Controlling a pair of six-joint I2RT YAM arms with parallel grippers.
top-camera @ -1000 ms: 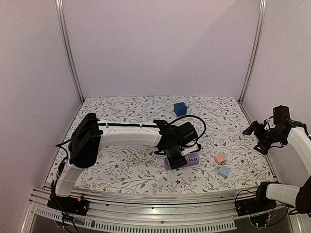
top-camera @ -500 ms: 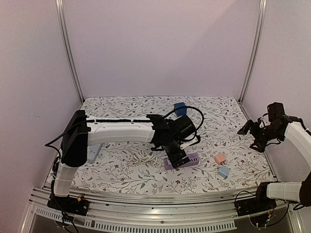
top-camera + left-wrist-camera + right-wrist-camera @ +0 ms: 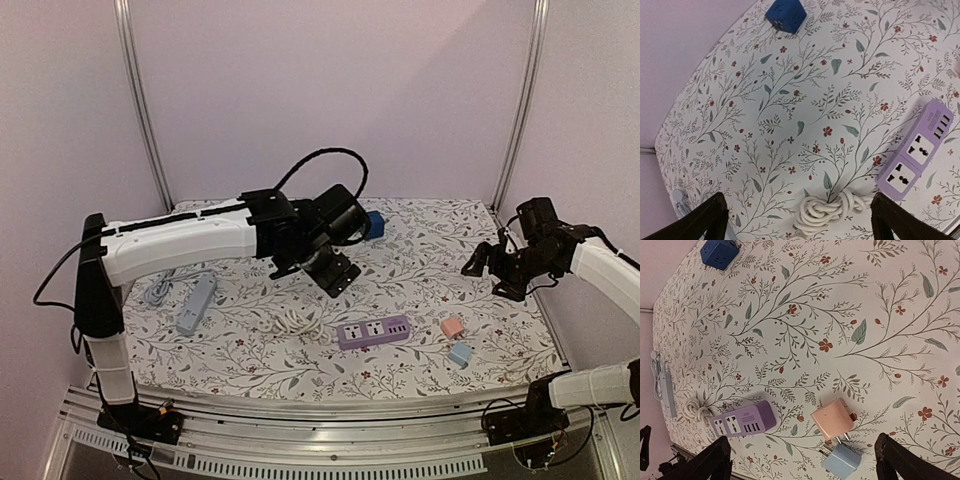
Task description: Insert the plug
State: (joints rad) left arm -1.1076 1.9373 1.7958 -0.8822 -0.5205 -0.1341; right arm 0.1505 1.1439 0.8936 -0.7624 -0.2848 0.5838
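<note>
Here, the flowered table (image 3: 440, 230) is carrying everything. The left arm (image 3: 180, 240) is hovering above its middle, the left jaws gaping wide and gripping nothing. The right arm (image 3: 600, 262) is hanging at the right side, the right jaws likewise spread and empty. The purple power strip (image 3: 374, 331) is lying near the front. The pink plug (image 3: 452, 327) is resting just right of it, unplugged, just beside a pale blue plug (image 3: 460, 352).

The bench (image 3: 250, 365) carries a matt printed covering, flat and smooth; cloth or paper, I cannot tell. The purple power strip (image 3: 373, 331) is smooth plastic with a faint sheen, and its coiled white cord (image 3: 295, 325) looks rubbery. The pink plug (image 3: 831, 420) and pale blue plug (image 3: 842, 460) are matt plastic with bright metal pins. The near rail (image 3: 300, 405) is brushed metal. The left arm (image 3: 180, 240) has a glossy white plastic shell. The left claw (image 3: 335, 282) and right claw (image 3: 478, 262) are matt black.
</note>
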